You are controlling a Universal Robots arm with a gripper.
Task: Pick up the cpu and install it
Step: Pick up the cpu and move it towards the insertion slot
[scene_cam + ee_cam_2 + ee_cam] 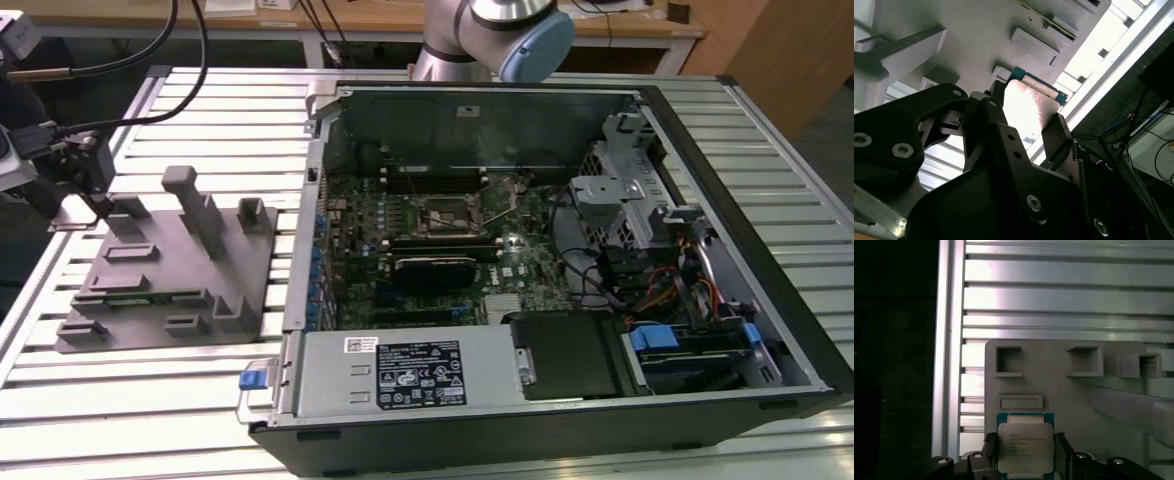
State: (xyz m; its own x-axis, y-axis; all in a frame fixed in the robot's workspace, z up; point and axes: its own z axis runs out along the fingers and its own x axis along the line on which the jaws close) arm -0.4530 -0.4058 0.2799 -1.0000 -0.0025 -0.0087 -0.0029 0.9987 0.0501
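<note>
Gripper (pixel 1025 460) fingers (pixel 990 450) closed on cpu (pixel 1025 445), clamping 2 opposite edges, in both wrist views. Cpu sits between fingertips, lifted clear of grey fixture (pixel 1064 385), near its edge; gripper at exterior view's left, mid-height. Cpu: flat square, silvery metal lid, fine print, teal-green border.

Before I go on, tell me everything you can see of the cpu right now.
The cpu is a small flat square: a silvery metal lid with faint print, on a thin teal-green board that shows as a border. It sits lid-up, parallel to the grey fixture, near a shallow rectangular recess. The gripper is shut on it, fingers against two opposite edges. It is lifted, not resting on the fixture.
</note>
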